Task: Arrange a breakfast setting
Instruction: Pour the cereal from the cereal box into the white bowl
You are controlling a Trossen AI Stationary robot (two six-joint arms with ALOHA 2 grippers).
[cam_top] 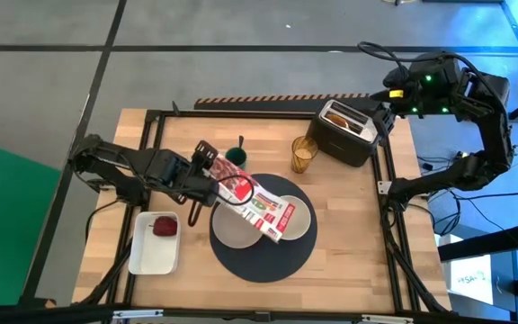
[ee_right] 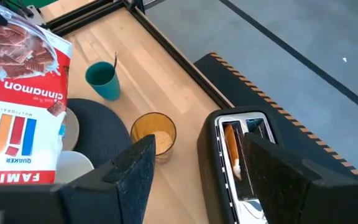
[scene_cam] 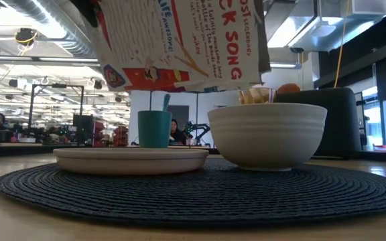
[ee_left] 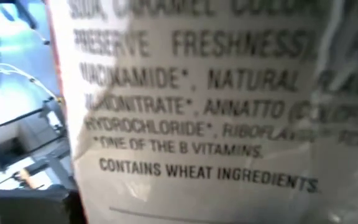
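Note:
The dark grey round mat [cam_top: 263, 256] carries the beige plate [cam_top: 232, 232] and the white bowl [cam_top: 302, 220]. My left gripper [cam_top: 203, 180] is shut on a red-and-white cereal box [cam_top: 254, 202], held tilted over plate and bowl; in the low view the box [scene_cam: 179, 40] hangs above them. The amber glass [cam_top: 304, 155] and the green cup [cam_top: 238, 155] stand beyond the mat. The red fruit [cam_top: 165, 225] lies in the white tray [cam_top: 151, 256]. A toasted round [ee_right: 232, 146] sticks out of the black toaster [cam_top: 349, 130]. My right gripper [ee_right: 197, 180] is open and empty above the toaster. My left gripper holds the cereal box at its end toward the table's left [cam_top: 216, 171], coming slanted down from the left. The box's printed side panel [ee_left: 197, 124] fills the wrist view and hides the fingers. The box is lifted clear, slanting across above the plate and bowl.
The toaster stands at the far right corner, inside the black frame rail [cam_top: 387, 171] that runs round the table. The green cup has a stick in it [ee_right: 114, 62]. Bare wood [cam_top: 358, 243] lies right of the mat.

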